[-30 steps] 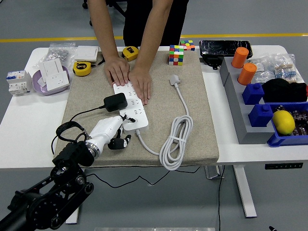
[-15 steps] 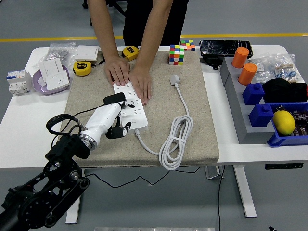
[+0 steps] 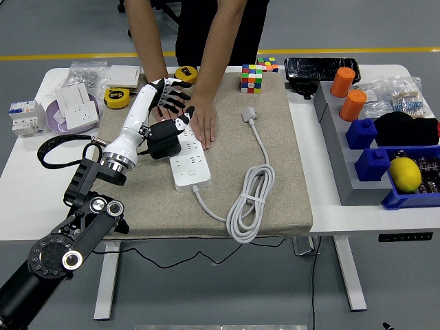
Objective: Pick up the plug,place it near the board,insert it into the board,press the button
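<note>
Fingers (image 3: 173, 93) of the left hand (image 3: 159, 103) are spread, holding nothing. Below them, the black plug (image 3: 163, 139) sits in the white board (image 3: 191, 163). A person's hands (image 3: 202, 122) press the board just beside them.

Left robot hand (image 3: 163, 103) fingers spread, arm stretched forward, wrist raised

plug (image 3: 165, 139): black, on board | board (image 3: 190, 163): white strip, flat on mat

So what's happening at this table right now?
The robot's left hand reaches over the far end of the white power strip on the mat, fingers spread, holding nothing. A black plug sits at the strip just under its wrist. A person across the table presses a hand on the strip to steady it. The right arm isn't visible.
</note>
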Controlling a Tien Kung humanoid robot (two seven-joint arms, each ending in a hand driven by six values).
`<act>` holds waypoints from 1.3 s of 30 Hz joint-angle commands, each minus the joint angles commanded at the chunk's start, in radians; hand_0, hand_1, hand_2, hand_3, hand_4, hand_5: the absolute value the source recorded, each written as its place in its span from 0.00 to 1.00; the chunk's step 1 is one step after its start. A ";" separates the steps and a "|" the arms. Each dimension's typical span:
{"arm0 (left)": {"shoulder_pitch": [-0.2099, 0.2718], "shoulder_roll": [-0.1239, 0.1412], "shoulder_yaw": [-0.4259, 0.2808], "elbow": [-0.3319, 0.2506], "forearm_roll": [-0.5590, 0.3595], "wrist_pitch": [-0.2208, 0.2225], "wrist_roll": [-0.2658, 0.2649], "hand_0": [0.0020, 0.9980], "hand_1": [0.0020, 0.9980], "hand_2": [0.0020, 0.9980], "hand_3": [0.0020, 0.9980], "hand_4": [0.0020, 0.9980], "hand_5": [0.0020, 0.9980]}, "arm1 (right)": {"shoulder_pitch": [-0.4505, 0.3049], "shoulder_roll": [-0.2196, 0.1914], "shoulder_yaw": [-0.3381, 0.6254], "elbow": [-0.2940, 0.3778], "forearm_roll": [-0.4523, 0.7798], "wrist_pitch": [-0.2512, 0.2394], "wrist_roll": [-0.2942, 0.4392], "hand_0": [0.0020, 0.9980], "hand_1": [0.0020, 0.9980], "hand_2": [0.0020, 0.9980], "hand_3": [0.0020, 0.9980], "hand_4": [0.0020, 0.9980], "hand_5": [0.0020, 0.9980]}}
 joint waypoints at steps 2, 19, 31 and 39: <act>-0.025 -0.009 0.004 0.055 -0.085 -0.019 0.021 0.83 0.86 0.81 0.73 0.79 0.14 | 0.000 -0.001 0.003 0.000 -0.003 0.000 -0.001 0.82 0.73 0.74 0.78 1.00 0.92; -0.114 -0.035 0.033 0.369 0.296 -0.064 0.156 0.83 0.85 0.77 0.78 0.82 0.03 | 0.005 -0.003 -0.002 0.000 0.000 0.001 0.000 0.83 0.73 0.74 0.78 1.00 0.92; -0.117 -0.035 0.022 0.400 0.403 -0.018 0.168 0.57 0.53 0.46 0.46 0.66 0.11 | 0.007 -0.005 -0.008 0.000 0.004 0.001 0.001 0.82 0.73 0.74 0.78 1.00 0.92; -0.115 -0.035 0.022 0.405 0.412 -0.009 0.172 0.45 0.36 0.35 0.41 0.57 0.13 | 0.005 -0.006 -0.008 0.000 0.002 0.002 0.001 0.83 0.73 0.74 0.78 1.00 0.92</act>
